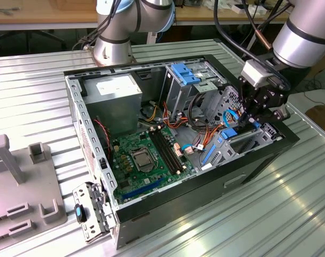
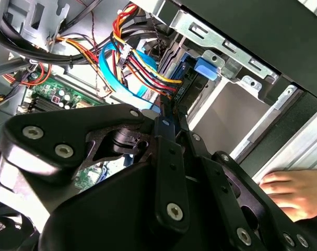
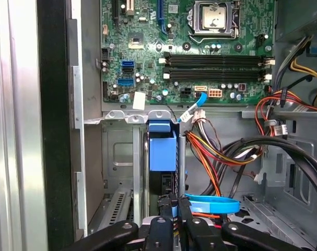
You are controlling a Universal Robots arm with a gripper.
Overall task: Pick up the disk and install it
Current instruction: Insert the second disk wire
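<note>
The disk (image 3: pixel 162 149) stands on edge in the metal drive bay (image 3: pixel 119 157) at the case's corner, its bright blue carrier rail showing in both wrist views. My gripper (image 3: pixel 175 205) is shut on the disk's edge, the black fingers (image 2: pixel 171 136) meeting around the thin body just behind the blue tab (image 2: pixel 206 67). In the exterior view my gripper (image 1: pixel 251 119) hangs over the case's end at that view's right, with the disk's blue rail (image 1: pixel 229 134) just below it beside the bay (image 1: pixel 258 140).
The open computer case holds a green motherboard (image 1: pixel 146 155), a grey power supply (image 1: pixel 116 96) and bundles of coloured cables (image 3: pixel 221 151). A blue SATA cable (image 3: pixel 210 203) curves near my fingers. A person's hand (image 2: pixel 294 193) rests by the case. Grey fixtures (image 1: pixel 12 176) stand at the exterior view's left.
</note>
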